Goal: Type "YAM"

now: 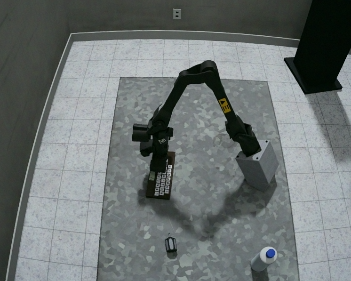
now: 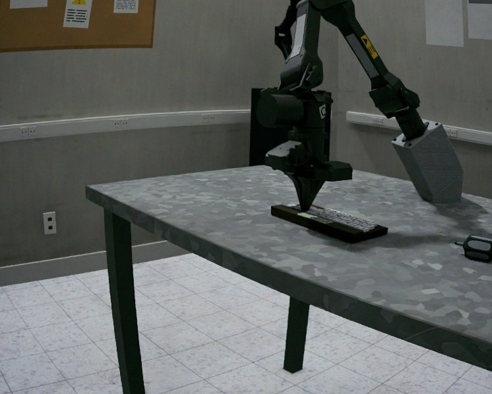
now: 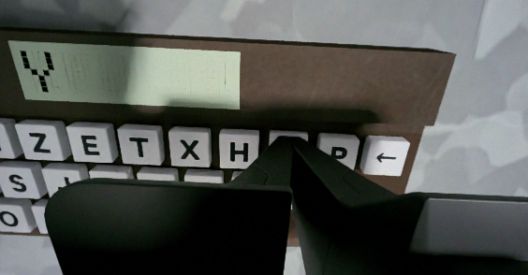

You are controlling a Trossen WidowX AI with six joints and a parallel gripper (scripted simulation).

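My hand (image 3: 291, 141), fingers together to form one narrow tip, presses the key between H and P; the keyboard (image 2: 329, 224) display (image 3: 126, 75) reads Y.

The closed gripper (image 3: 291, 141) presses its tip on the key between H (image 3: 239, 148) and P (image 3: 338, 151) in the top row of the keyboard (image 3: 328, 90). The display (image 3: 126, 74) reads Y.
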